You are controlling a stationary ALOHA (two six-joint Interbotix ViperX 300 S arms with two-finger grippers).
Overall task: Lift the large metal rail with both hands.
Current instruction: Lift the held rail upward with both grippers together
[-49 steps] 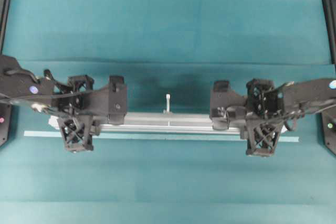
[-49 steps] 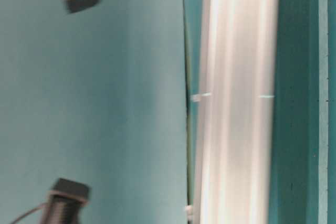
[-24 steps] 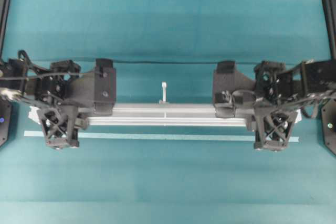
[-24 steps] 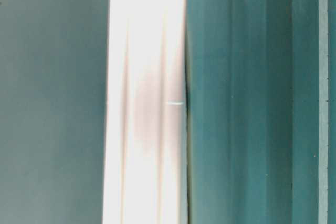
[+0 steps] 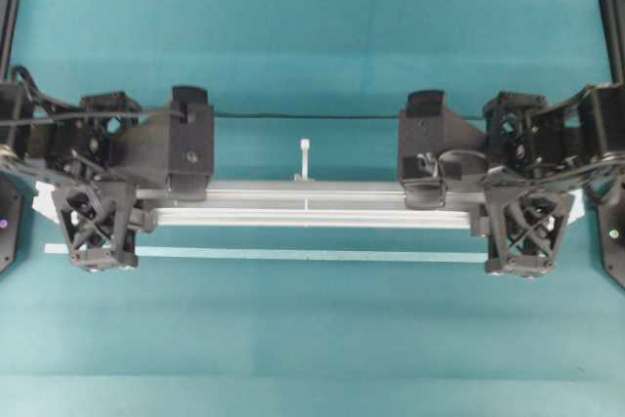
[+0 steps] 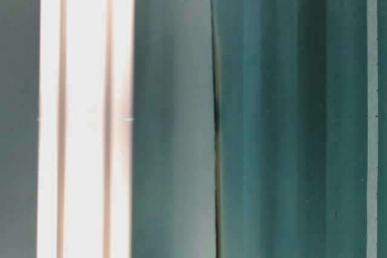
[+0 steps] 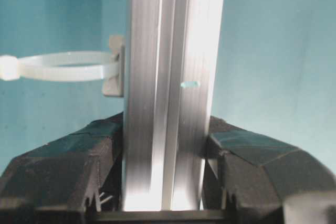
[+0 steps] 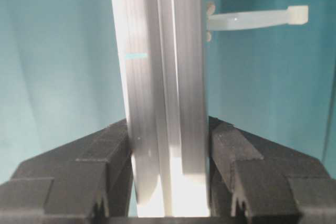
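The two black lattice-framed arms reach in from 9 and 3 o'clock, the left gripper and right gripper each with fingers clamped on one end of the long silver grooved aluminium rail. The rail lies level across the middle — just toward 12 o'clock from the thin pale-teal strip on the teal desk, a white zip tie sticking up at its centre.

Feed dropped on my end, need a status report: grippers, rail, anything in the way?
Left gripper and right gripper both clamped on the metal rail. Rail level, off the table. Thin strip below, clear of it.
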